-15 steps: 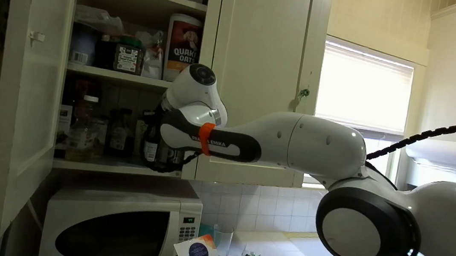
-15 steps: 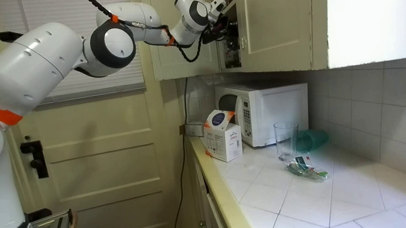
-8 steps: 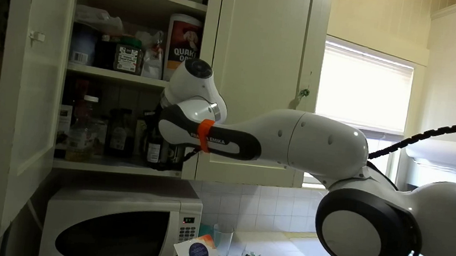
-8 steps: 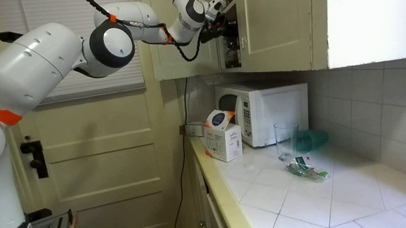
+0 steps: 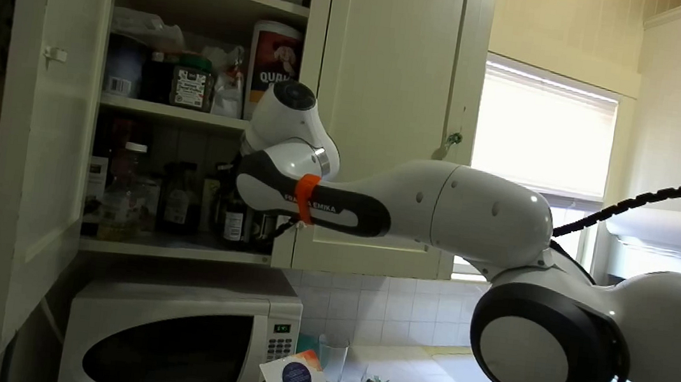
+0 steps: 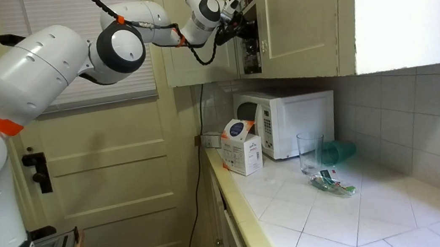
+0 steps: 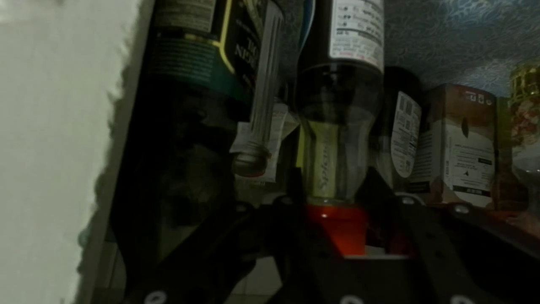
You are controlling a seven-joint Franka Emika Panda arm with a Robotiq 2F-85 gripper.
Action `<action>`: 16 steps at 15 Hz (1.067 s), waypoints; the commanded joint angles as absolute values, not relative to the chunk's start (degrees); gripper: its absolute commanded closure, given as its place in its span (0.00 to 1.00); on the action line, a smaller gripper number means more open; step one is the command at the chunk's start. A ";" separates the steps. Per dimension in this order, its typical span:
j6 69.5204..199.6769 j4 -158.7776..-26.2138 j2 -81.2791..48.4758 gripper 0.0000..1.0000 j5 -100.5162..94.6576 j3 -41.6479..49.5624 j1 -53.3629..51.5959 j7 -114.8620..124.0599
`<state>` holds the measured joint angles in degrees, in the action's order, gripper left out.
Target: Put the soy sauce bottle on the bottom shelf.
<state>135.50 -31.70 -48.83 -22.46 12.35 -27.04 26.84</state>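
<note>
The soy sauce bottle (image 7: 335,97), dark with a red cap (image 7: 350,232), stands between the finger pads in the wrist view, which looks upside down. My gripper (image 7: 331,185) is shut around its cap and neck. In an exterior view the bottle's white label (image 5: 234,227) shows below my wrist, inside the cupboard, near upright. The bottom shelf (image 5: 173,253) lies under it; its patterned surface (image 7: 438,38) also shows in the wrist view. I cannot tell whether the bottle's base touches the shelf. In an exterior view the gripper (image 6: 242,31) is at the cupboard opening, its fingertips hidden.
An oil bottle (image 7: 190,55) and the cupboard's side post (image 7: 55,126) are close beside the bottle. Another dark bottle (image 5: 180,205) and a white-capped jar (image 5: 123,211) stand on the same shelf. The open door (image 5: 63,89) flanks the cupboard. A microwave (image 5: 170,338) is below.
My wrist has risen a little and shifted slightly left in an exterior view. The bottle has shifted slightly right there and stands straighter.
</note>
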 commanded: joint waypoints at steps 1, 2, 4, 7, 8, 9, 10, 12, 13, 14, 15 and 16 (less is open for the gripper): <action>134.93 -29.15 -50.26 0.87 -23.11 13.40 -27.06 26.70; 134.79 -29.21 -50.30 0.87 -22.96 13.39 -27.02 26.63; 134.92 -29.20 -50.50 0.87 -22.86 13.39 -26.96 26.51; 135.14 -29.14 -50.70 0.87 -22.81 13.46 -26.93 26.50; 135.18 -29.08 -50.76 0.87 -22.80 13.54 -26.92 26.79; 135.15 -29.07 -50.75 0.37 -22.72 13.52 -26.90 26.95; 135.12 -29.09 -50.73 0.37 -22.70 13.54 -26.89 26.96; 135.16 -28.98 -50.70 0.23 -22.69 13.72 -26.91 27.03; 135.20 -28.88 -50.70 0.14 -22.71 13.80 -26.93 27.07; 135.24 -28.80 -50.71 0.07 -22.71 13.87 -26.93 27.06; 135.25 -28.73 -50.70 0.01 -22.71 13.92 -26.95 27.10; 135.24 -28.67 -50.69 0.00 -22.73 13.97 -26.97 27.14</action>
<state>135.52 -30.84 -49.43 -22.46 13.33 -27.01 26.83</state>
